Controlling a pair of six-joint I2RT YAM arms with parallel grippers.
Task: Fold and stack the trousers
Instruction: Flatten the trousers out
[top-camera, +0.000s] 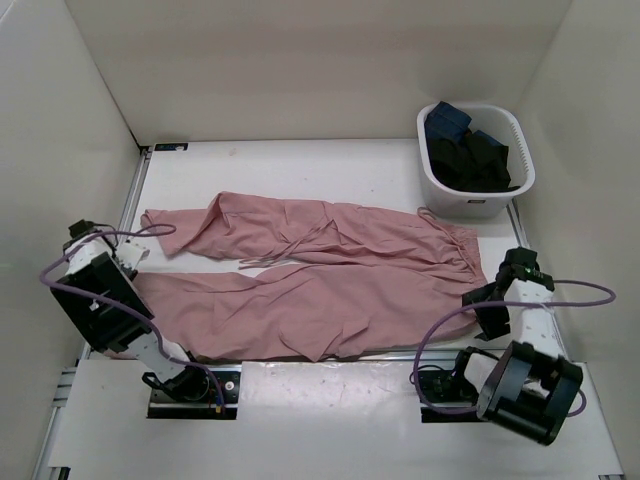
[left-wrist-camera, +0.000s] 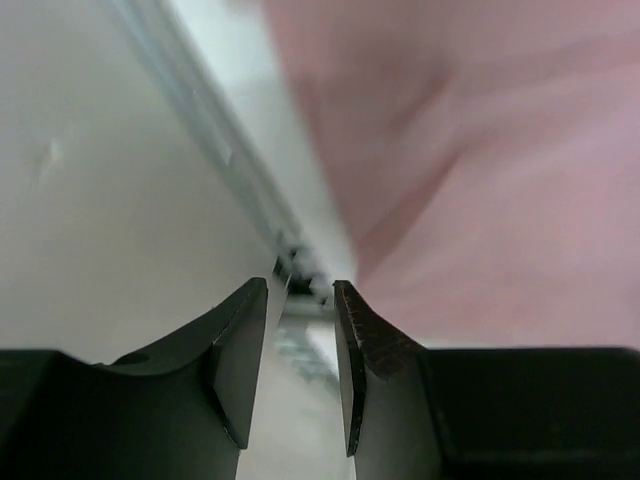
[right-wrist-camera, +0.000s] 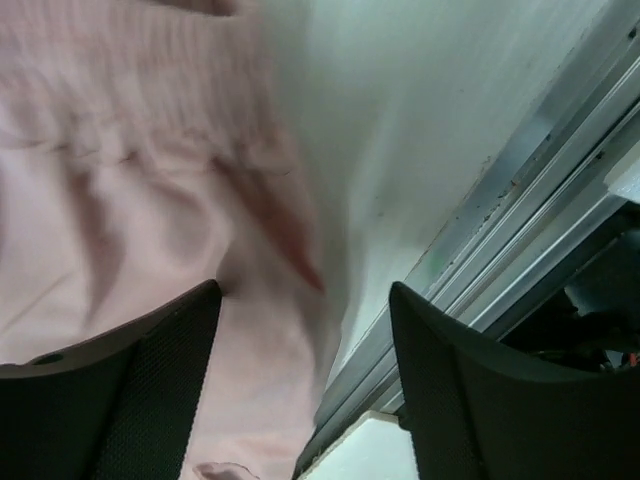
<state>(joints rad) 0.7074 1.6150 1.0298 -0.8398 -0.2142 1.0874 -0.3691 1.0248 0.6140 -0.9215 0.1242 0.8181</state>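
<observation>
A: table (top-camera: 300, 160) status?
B: trousers (top-camera: 320, 280) spread flat across it, waist right, legs running left. white basket (top-camera: 465, 203) of dark clothes at far right corner, apart.
A: fingers?
B: right fingers (right-wrist-camera: 440, 370) wide apart over the waistband, holding nothing. left fingers (left-wrist-camera: 350, 360) narrowly parted beside a leg at the table's left edge, nothing between.
</observation>
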